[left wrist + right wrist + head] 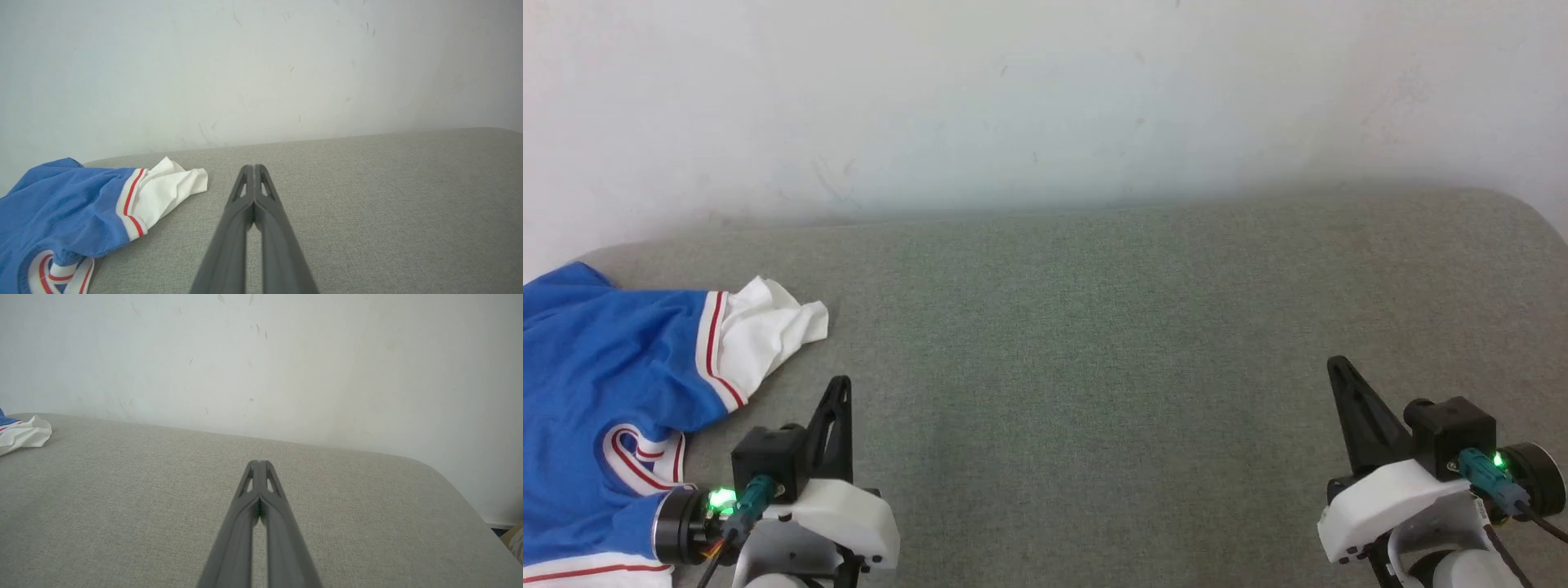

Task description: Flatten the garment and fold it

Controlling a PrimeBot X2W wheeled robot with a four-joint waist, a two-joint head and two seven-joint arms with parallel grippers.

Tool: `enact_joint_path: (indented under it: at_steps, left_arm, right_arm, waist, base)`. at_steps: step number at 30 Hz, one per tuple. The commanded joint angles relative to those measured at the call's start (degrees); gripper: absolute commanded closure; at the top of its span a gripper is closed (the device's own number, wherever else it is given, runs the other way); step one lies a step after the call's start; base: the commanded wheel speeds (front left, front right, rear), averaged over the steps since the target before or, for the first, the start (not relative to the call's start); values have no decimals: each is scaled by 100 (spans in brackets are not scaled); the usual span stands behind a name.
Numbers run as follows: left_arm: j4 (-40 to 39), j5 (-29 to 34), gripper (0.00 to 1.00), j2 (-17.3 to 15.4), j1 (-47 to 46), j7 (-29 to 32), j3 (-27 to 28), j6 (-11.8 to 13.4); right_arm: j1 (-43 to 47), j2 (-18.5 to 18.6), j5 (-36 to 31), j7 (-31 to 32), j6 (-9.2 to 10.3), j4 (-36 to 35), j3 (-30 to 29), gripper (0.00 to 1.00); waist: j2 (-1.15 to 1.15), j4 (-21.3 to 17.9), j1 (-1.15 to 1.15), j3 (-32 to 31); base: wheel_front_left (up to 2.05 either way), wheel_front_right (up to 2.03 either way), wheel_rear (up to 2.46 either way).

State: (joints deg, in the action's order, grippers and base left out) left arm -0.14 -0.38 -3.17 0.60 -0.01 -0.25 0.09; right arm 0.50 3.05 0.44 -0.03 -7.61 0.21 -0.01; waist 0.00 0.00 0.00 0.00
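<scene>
The garment (596,367), a blue shirt, lies crumpled along the left edge of the grey fabric surface (1094,327), reaching back toward the far-left corner by the white wall (1013,98). One white sleeve (768,327) with red-and-white striped trim points inward toward the middle of the surface. The striped collar (637,461) is bunched toward the near edge.

The left gripper (841,384) is clenched, its fingers pressed together and grasping nothing. It sits near the near edge, just beside the garment, with the fingertips clear of the cloth.

The right gripper (1338,363) is also clenched and empty. It is near the near-right corner, over bare fabric and well apart from the garment.
</scene>
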Motion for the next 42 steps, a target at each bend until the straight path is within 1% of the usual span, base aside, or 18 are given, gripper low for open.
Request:
enact_joint_path:
  at_steps: [1,7,8,28,42]
  left_arm:
    - [14,38,100,29,-60,1,25,-9]
    - [14,38,100,29,-60,1,25,-9]
    - [0,0,0,0,0,0,0,0]
    - [-32,-28,0,1,47,-177,21,12]
    - [-68,-73,0,5,74,-345,42,46]
  right_arm:
    - [-50,-17,-44,3,12,-21,1,100]
    - [-50,-17,-44,3,12,-21,1,100]
    - [-1,0,0,0,0,0,0,0]
    - [12,0,120,-177,1,18,-147,0]
    - [-5,-2,191,-344,3,10,-255,0]
  waist:
    - [0,0,0,0]
    - [0,0,0,0]
    - [0,0,0,0]
    - [0,40,0,35]
    - [0,278,0,97]
  base:
    - [0,0,0]
    - [0,0,0]
    - [0,0,0]
    - [0,0,0]
    - [0,0,0]
